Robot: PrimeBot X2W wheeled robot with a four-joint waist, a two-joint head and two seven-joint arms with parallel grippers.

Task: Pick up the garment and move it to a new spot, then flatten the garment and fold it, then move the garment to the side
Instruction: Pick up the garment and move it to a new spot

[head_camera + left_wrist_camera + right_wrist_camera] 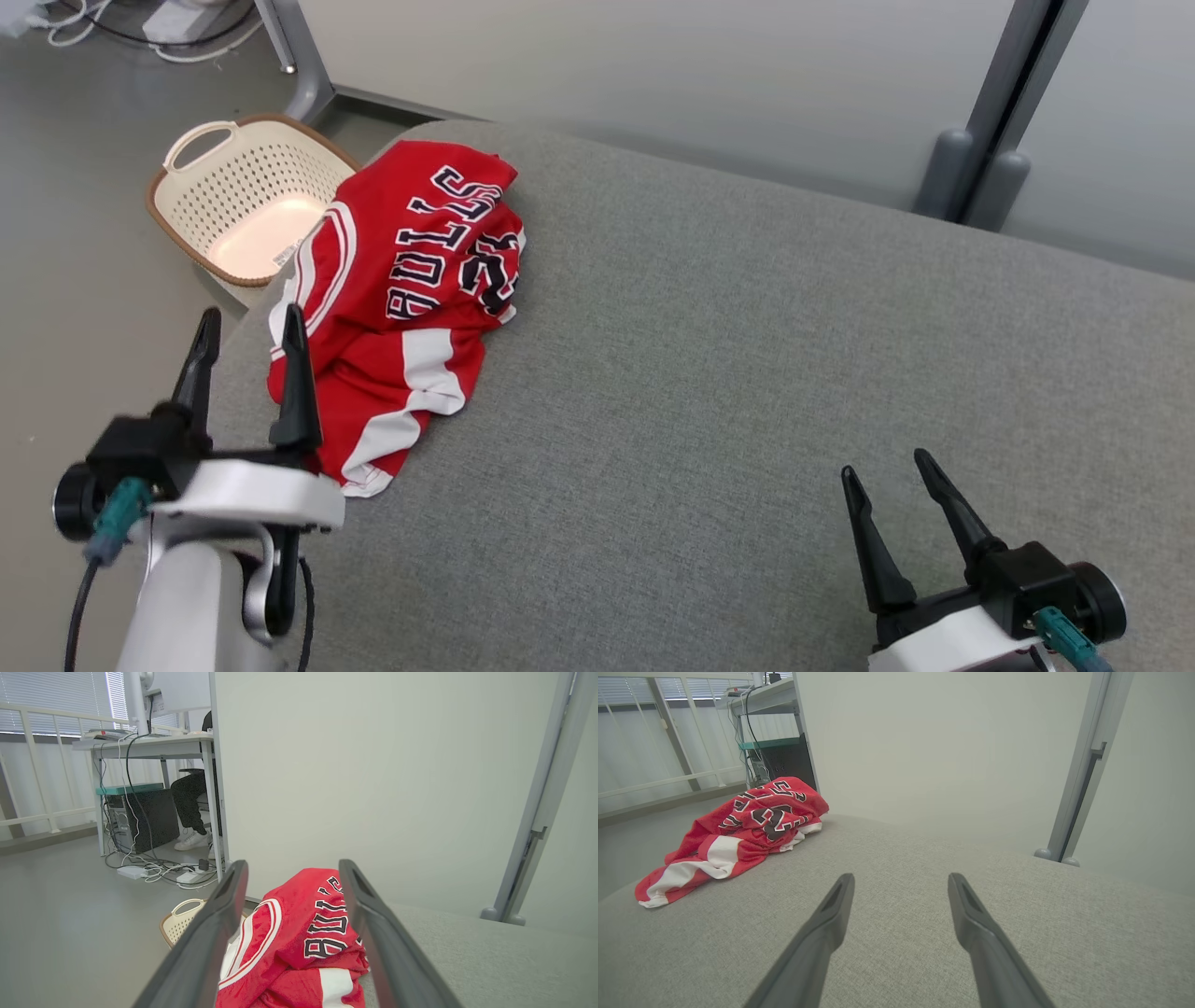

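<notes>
Beside the crumpled garment [401,280], left gripper [252,311] wide open, empty, right gripper [882,463] wide open, empty

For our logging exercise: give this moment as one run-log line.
stage: pre-pickup | garment: crumpled, left end of grey surface | left gripper: open, near garment | right gripper: open, empty

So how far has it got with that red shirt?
Nothing looks done yet: the red jersey lies crumpled by the left edge of the grey cushion. In hand: the left gripper hangs open beside it, holding nothing; the right gripper is open over bare cushion. Left: picking up, moving, flattening, folding, setting aside.
</notes>
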